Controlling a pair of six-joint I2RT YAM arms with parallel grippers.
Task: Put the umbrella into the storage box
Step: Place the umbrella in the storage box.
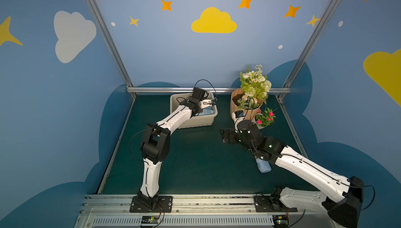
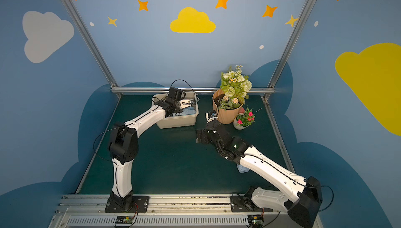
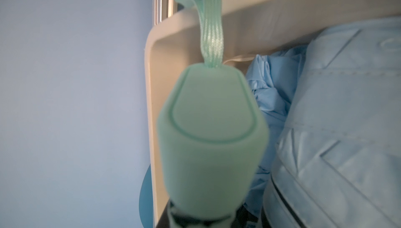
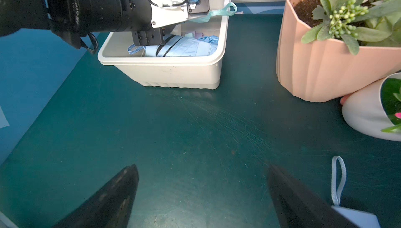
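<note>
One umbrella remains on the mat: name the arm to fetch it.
Right. The right gripper is open, close to the loose blue umbrella; the left gripper is in the storage box with the mint umbrella.

Soft even light; mint handle (image 3: 212,129) blurred close up; top views bowed.

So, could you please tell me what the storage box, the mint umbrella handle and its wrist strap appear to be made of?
Storage box: probably moulded plastic, beige, smooth with a dull sheen; rounded flared rim, ribbed base.
Mint umbrella handle: likely matte plastic or rubbery coating; no glare, moulded groove.
Wrist strap: woven fabric ribbon, slightly glossy, lengthwise ribs.
</note>
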